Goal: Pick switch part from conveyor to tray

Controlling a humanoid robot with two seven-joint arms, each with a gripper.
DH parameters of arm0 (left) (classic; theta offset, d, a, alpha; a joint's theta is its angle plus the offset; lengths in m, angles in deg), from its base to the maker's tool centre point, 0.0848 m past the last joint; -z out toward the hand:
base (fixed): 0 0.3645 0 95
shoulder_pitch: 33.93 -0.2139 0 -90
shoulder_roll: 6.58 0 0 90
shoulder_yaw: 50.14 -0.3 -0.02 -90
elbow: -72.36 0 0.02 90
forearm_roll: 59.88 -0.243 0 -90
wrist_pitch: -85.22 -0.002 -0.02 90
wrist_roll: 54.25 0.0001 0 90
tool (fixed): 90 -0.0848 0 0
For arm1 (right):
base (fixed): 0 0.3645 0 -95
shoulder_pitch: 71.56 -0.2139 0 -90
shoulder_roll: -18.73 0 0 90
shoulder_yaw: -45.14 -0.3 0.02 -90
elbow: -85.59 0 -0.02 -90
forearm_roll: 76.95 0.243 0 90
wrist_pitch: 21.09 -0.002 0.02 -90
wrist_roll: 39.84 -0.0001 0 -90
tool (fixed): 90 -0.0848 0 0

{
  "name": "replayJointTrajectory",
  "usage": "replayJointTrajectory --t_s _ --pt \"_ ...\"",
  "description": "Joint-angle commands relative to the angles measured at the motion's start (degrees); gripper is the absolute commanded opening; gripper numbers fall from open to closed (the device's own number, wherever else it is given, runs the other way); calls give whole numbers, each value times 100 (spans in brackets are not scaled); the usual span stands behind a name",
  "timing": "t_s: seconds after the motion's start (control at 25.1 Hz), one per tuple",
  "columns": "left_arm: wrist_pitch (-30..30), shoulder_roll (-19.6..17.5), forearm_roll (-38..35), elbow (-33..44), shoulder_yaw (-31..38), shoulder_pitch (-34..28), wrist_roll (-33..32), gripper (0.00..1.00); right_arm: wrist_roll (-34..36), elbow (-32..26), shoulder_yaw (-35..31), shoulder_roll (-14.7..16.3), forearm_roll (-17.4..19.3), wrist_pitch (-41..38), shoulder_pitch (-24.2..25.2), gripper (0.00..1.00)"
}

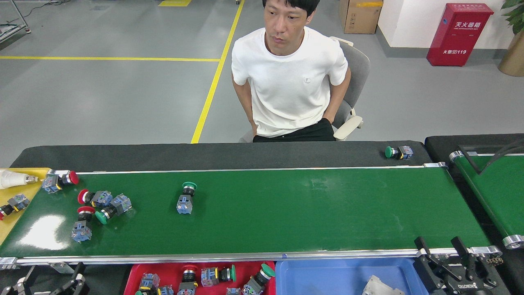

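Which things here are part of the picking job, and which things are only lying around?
Part of the job:
- conveyor
- lone green switch part
- cluster of switch parts at the belt's left end
- red tray
- left end effector, right end effector

Just lying about:
- green switch on the black ledge
- blue bin
- fire box
- seated person
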Motion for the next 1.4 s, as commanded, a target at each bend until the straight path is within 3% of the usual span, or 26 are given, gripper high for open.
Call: replayJointTrajectory --t_s 0.0,0.2,0.52,0.64,0.68,0.76,0.8,0.84,0.92,1.12,1.2,1.36 --pt "-227 -216 -14 -262 -117 251 15 100 49 -90 -19 55 20 -61 -33 97" --pt "-684 -849 -5 -1519 -750 955 24 100 49 -90 -19 46 20 -105 -33 97" --pt "-860 -1508 -5 -3426 -1321 2361 94 98 58 -81 -19 55 20 -105 -60 98" --pt "-799 -1666 30 -3874 -1524 2633 164 86 58 -81 -19 46 20 -202 -60 98" --pt "-798 -1701 39 -3962 -1611 2660 313 76 49 -81 -19 46 20 -228 -51 98" --pt "-790 -1754 39 -4041 -1778 2677 454 45 58 -81 -19 38 20 -246 -51 98" --pt "-781 -1780 56 -4068 -1849 2686 463 36 58 -81 -19 46 20 -246 -51 98" --pt "-746 -1789 74 -4077 -1893 2686 463 23 49 -81 -19 38 20 -246 -51 98" --pt "-614 -1780 127 -4077 -1866 2695 463 11 49 -81 -19 38 20 -246 -51 98" --pt "-561 -1719 496 -3769 -1866 2501 472 8 49 -81 -19 38 20 -246 -51 98" --pt "-544 -1710 698 -3101 -1831 1948 472 8 49 -81 -28 46 20 -246 -51 98" --pt "-570 -1552 1251 -940 -1743 323 463 9 49 -90 -37 55 38 -246 -51 98"
